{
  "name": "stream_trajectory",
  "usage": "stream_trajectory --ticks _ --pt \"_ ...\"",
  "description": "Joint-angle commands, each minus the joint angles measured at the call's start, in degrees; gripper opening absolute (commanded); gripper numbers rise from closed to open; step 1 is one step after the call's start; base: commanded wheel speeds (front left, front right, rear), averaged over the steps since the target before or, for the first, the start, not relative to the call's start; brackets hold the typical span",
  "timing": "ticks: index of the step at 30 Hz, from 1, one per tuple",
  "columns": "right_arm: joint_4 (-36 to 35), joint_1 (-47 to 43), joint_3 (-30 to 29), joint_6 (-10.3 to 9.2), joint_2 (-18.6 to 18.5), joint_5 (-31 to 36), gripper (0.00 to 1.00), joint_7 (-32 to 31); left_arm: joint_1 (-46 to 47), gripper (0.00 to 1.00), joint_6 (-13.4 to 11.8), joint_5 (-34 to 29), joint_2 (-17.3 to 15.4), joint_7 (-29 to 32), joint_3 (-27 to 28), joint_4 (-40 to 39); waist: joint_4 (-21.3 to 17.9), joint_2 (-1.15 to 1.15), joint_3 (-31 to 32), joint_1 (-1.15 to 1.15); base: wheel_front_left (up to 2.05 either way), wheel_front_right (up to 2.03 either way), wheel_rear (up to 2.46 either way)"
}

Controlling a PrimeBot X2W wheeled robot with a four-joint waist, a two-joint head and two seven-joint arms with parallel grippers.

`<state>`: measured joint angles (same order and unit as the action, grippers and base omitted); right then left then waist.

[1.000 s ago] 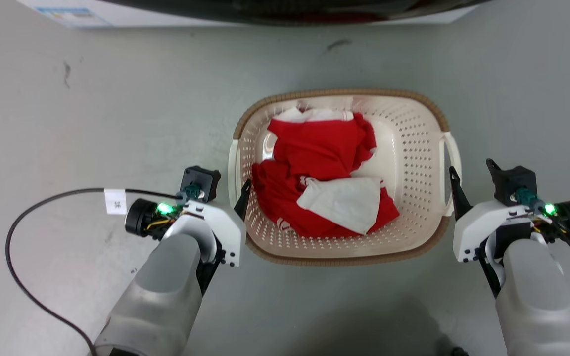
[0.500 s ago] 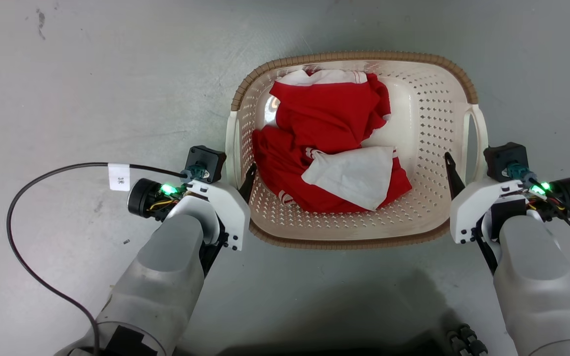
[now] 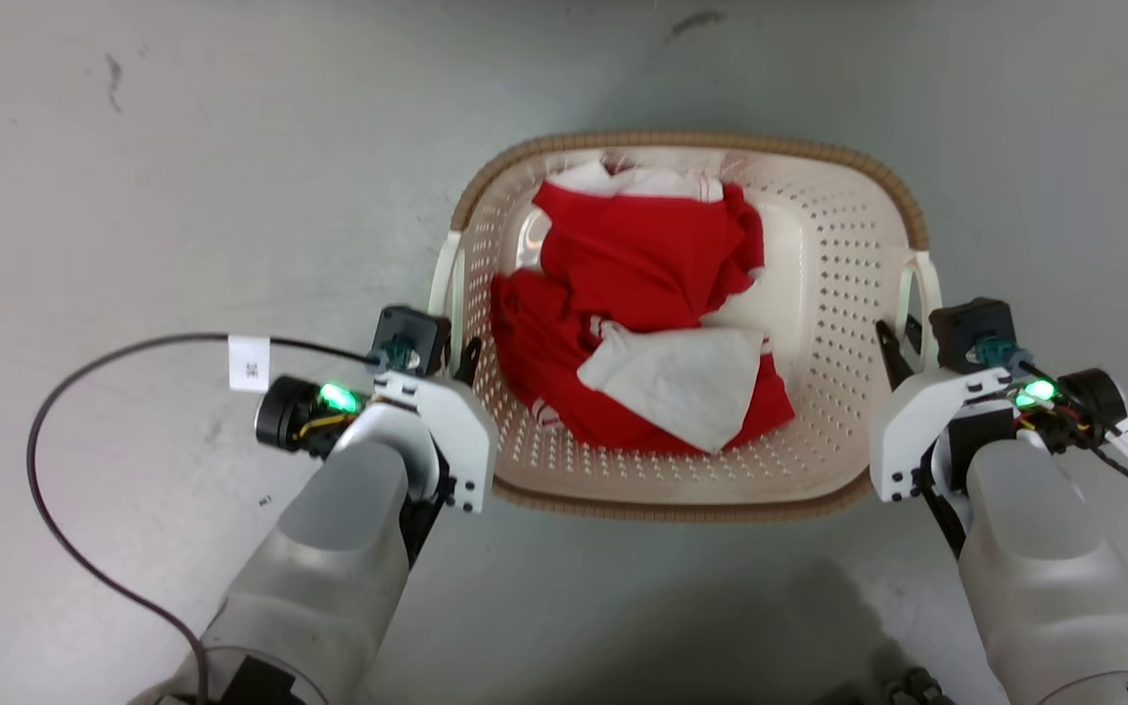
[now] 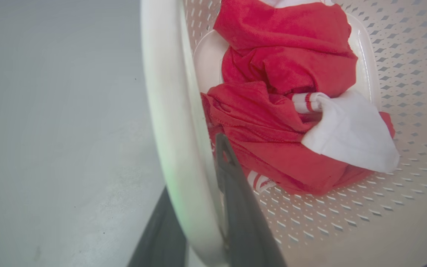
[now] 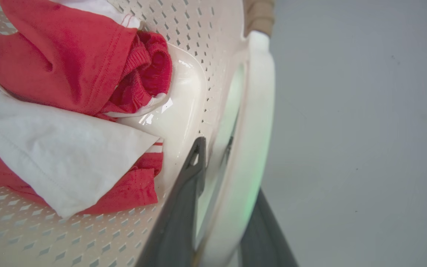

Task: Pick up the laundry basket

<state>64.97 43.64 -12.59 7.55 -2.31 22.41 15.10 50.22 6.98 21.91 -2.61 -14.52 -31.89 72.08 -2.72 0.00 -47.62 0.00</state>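
The laundry basket [image 3: 843, 294] lies in the middle of the head view over the grey floor [image 3: 182, 147], straight ahead of the robot and open side up. Its long axis runs left to right across the robot's front, with a white loop handle at each short end. I cannot tell whether its base rests on the floor.

The left gripper [image 3: 461, 352] is at the left handle [image 3: 446, 279]. In the left wrist view its jaws are drawn in to the thickness of the handle bar. One dark finger [image 4: 235, 207] stands inside the loop against the holed wall, and the other is outside the bar, so the jaws are clamped on it.

The right gripper [image 3: 897, 338] is at the right handle [image 3: 921, 289] in the same way. Its inner finger [image 5: 184, 200] is between wall and bar, its outer finger [image 5: 261, 237] is on the floor side, and the jaws are closed on the bar.

Inside the basket are crumpled red clothes [image 3: 642, 264] with a white cloth [image 3: 681, 377] lying on top of them, towards the near side.

A black cable [image 3: 45, 490] with a white tag [image 3: 249, 362] loops over the floor to the left of the left arm, well apart from the basket. A dark scuff [image 3: 696, 20] marks the floor beyond the far rim
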Motion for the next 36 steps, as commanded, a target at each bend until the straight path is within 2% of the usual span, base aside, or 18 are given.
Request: stream_trajectory --ticks 1,13,21,28,36 --pt "0.39 -0.69 0.60 -0.12 -1.02 0.31 0.00 0.10 -1.35 0.00 0.36 0.67 -0.46 -0.16 -0.77 0.06 0.20 0.00 2.93 0.00 0.00 0.00 0.00" --pt "4.55 -4.16 4.22 -0.10 -0.94 -1.36 0.00 0.10 -6.74 0.00 0.50 5.70 -0.39 1.03 -2.63 0.60 2.01 0.00 16.43 0.00 0.00 0.00 0.00" --pt "7.89 -7.00 8.74 -0.09 -0.92 -4.26 0.00 0.06 -10.69 0.00 0.54 8.01 -0.55 3.03 -3.09 1.27 3.40 0.00 25.87 0.00 0.00 0.00 0.00" --pt "8.70 -10.10 15.90 -0.08 -0.91 -10.38 0.00 -2.56 -14.33 0.00 0.46 9.56 -1.53 6.35 -3.24 1.61 3.71 0.00 32.75 0.00 0.00 0.00 0.00" --pt "8.51 -14.81 29.13 -0.06 -0.92 -21.59 0.00 -9.07 -17.50 0.00 0.40 11.57 -2.37 11.75 -4.73 1.60 3.15 0.00 40.42 0.00 0.00 0.00 0.00"
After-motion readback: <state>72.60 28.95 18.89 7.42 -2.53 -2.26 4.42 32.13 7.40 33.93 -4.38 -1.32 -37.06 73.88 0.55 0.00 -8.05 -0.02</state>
